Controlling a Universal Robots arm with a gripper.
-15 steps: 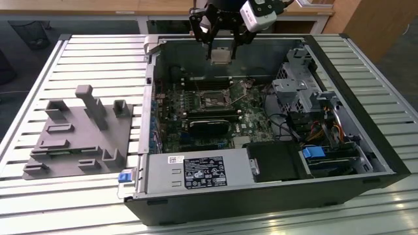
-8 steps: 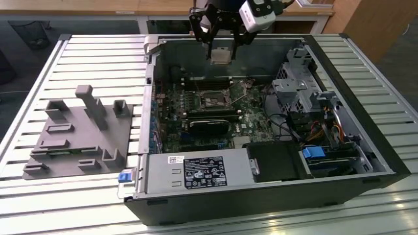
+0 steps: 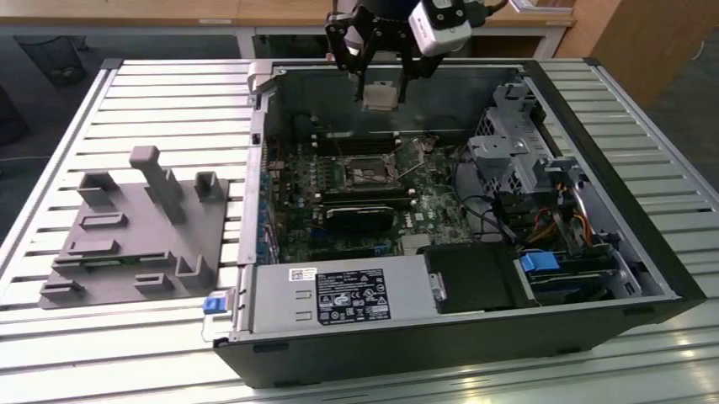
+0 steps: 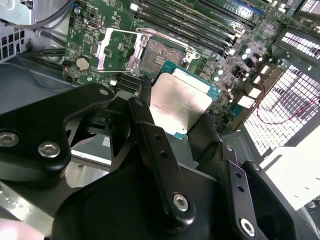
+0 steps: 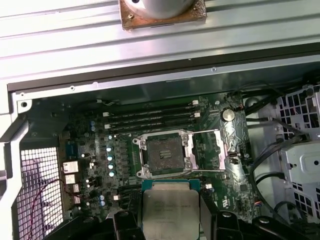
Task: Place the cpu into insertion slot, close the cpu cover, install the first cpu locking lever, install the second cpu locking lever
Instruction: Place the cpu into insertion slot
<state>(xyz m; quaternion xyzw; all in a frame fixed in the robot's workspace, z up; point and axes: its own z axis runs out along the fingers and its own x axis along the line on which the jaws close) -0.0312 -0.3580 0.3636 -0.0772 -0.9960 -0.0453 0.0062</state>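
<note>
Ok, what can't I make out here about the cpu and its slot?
- The cpu: underside turned away in both wrist views.
- Part of it is cut off by the first wrist view's edge.
- The insertion slot: contacts too small in the exterior view.

Noted: the cpu (image 5: pixel 170 210) runs off the frame edge in the first wrist view, both flanks covered by the gripper (image 5: pixel 171 226) fingers (image 5: pixel 125 227). Second wrist view: one corner behind a finger. Exterior view: arm (image 3: pixel 376 8) cut off above the gripper.
</note>
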